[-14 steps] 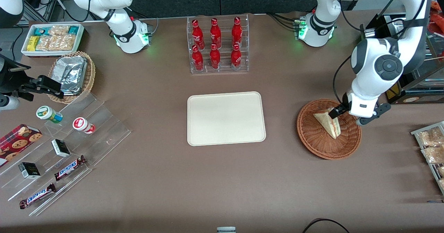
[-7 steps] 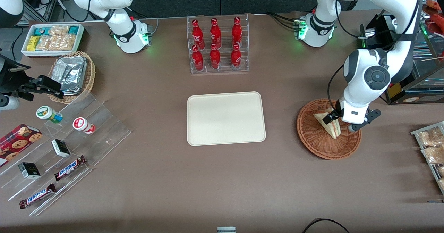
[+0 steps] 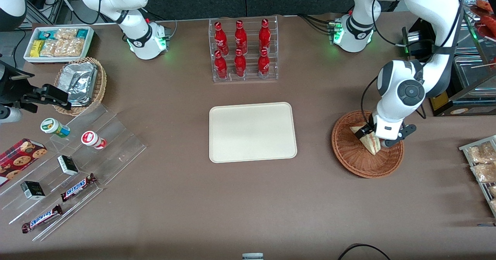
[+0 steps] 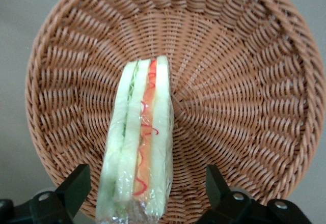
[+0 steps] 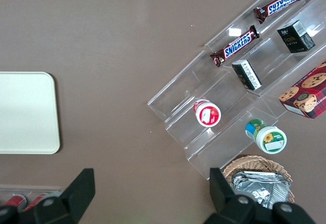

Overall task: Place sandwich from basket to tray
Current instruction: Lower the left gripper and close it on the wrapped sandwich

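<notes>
Your cream tray (image 3: pixel 252 132) sits bare mid-table, so nothing's delivered yet, and the wicker basket (image 3: pixel 350 155) toward the working arm's end of the table has the sandwich (image 4: pixel 138 147) standing on edge inside it. Your hand (image 4: pixel 145 196) is down over it, fingers (image 4: pixel 76 186) spread open either side, not squeezing, so you've got grab, lift and carry left.

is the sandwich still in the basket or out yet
In. The sandwich stands on edge in the basket, and the open gripper straddles it with gaps at both fingers.
</notes>
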